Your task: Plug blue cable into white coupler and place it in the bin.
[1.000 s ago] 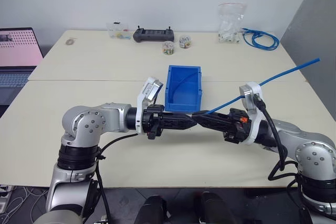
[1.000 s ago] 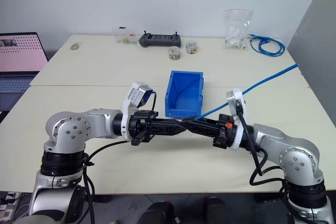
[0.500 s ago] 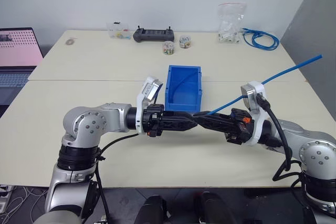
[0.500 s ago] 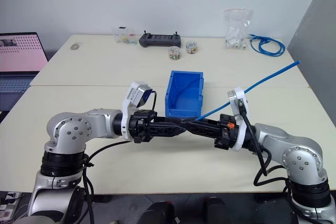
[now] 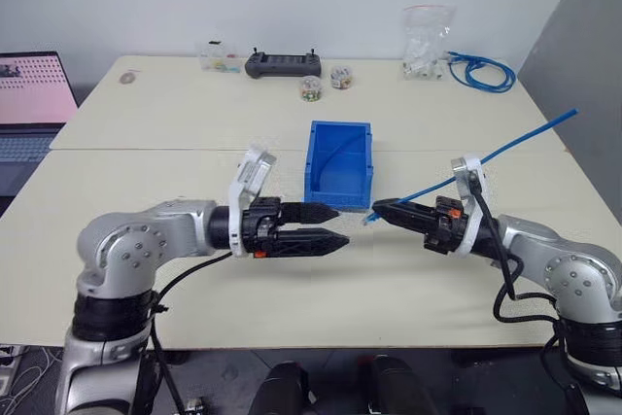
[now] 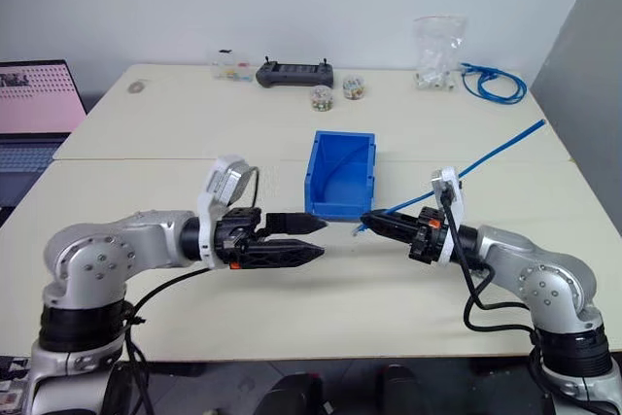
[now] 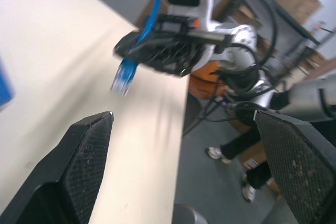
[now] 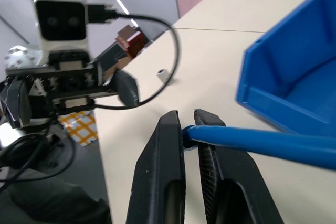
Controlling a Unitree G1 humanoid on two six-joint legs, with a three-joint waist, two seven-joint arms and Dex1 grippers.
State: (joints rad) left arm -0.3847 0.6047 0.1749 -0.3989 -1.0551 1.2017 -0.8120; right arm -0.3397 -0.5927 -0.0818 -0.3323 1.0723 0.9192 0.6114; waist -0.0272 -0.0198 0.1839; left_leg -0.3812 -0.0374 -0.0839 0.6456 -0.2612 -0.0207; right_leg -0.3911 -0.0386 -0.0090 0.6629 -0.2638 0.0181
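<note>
The blue cable (image 5: 486, 156) slants down from the right to my right gripper (image 5: 378, 209), which is shut on it near its end. A short stub with the plug (image 5: 367, 220) pokes past the fingertips. My left gripper (image 5: 331, 225) stands open and empty, pointing at the right gripper across a small gap, in front of the blue bin (image 5: 341, 164). In the right wrist view the cable (image 8: 252, 141) sits clamped between the fingers (image 8: 170, 145), and a small white block, seemingly the white coupler (image 8: 163, 73), lies on the tabletop between the left arm and the bin.
Along the table's far edge are a black controller (image 5: 284, 64), small jars (image 5: 311, 89), a clear bag of white parts (image 5: 425, 46) and a coiled blue cable (image 5: 481, 72). A laptop (image 5: 34, 104) stands at the far left. A grey partition rises on the right.
My left gripper has opened and drawn back to the left, away from the right gripper. The right gripper has shifted a little right, keeping the cable. The two no longer touch.
</note>
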